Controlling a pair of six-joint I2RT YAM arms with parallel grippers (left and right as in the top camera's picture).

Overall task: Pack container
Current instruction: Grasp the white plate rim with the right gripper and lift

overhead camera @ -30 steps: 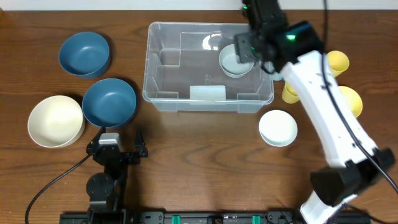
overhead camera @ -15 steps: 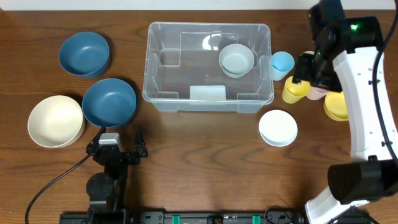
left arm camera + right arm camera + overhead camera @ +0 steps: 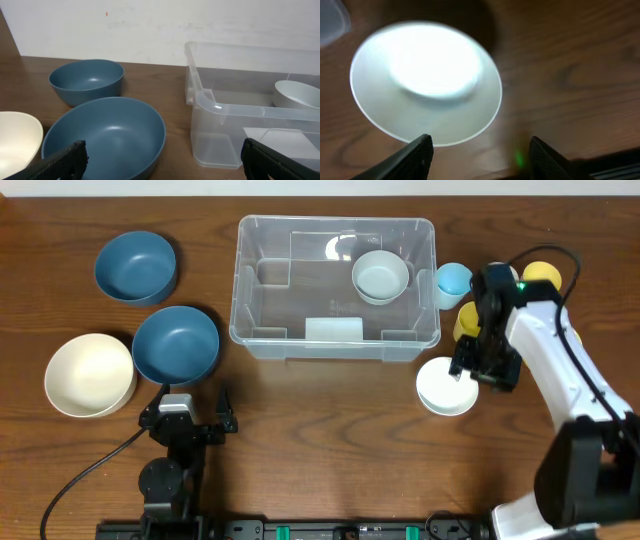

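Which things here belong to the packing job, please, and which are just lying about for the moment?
Job in hand: clear container; pale bowl inside it; white bowl under the right claw.

Lying about, untouched: nearer blue bowl; farther blue bowl; cream bowl; blue cup; yellow cups. Possibly packed later.

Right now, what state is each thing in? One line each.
container: unlidded, holding one bowl
pale bowl: upright inside the container
white bowl: upright, empty, outside the container
far blue bowl: upright, empty
near blue bowl: upright, empty
cream bowl: upright, empty
left fingers: open
right fingers: open, at the white bowl's rim
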